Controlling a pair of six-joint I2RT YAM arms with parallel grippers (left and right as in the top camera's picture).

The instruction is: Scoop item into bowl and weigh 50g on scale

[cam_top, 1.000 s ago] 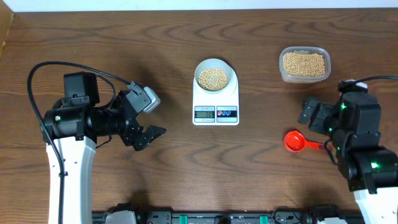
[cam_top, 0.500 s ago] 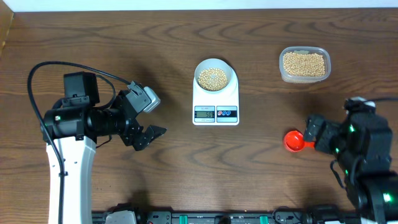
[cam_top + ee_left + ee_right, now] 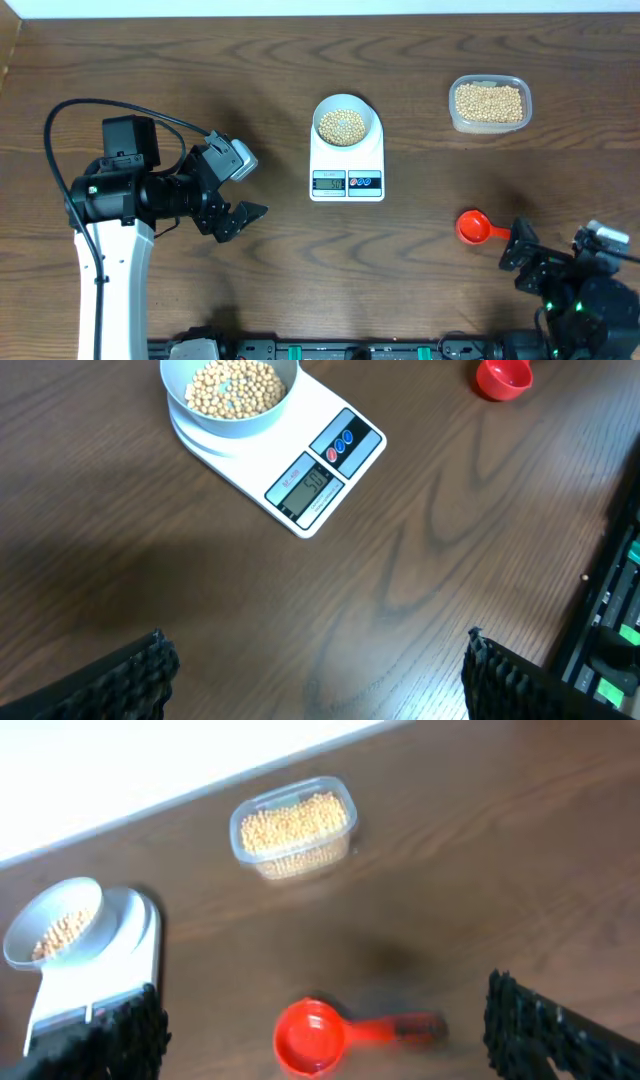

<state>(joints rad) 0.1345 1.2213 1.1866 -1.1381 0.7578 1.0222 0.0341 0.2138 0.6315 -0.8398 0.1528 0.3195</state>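
The pale bowl (image 3: 345, 122) holds tan beans (image 3: 341, 126) and stands on the white scale (image 3: 347, 165), whose display is lit. Both show in the left wrist view, the bowl (image 3: 232, 422) and the scale (image 3: 300, 470), and in the right wrist view, the bowl (image 3: 55, 925) and the scale (image 3: 95, 980). My left gripper (image 3: 238, 195) (image 3: 315, 670) is open and empty, left of the scale. My right gripper (image 3: 548, 265) (image 3: 322, 988) is open and empty, at the front right. A red scoop (image 3: 472, 227) (image 3: 310, 1038) lies empty on the table just ahead of it.
A clear plastic tub (image 3: 489, 103) (image 3: 293, 825) full of beans stands at the back right. The scoop's bowl part also shows in the left wrist view (image 3: 503, 377). A rack of equipment (image 3: 330, 350) runs along the table's front edge.
My right arm has drawn back toward the front edge, lining up with the red scoop, which stays on the table. The left arm, bowl and scale have not moved.
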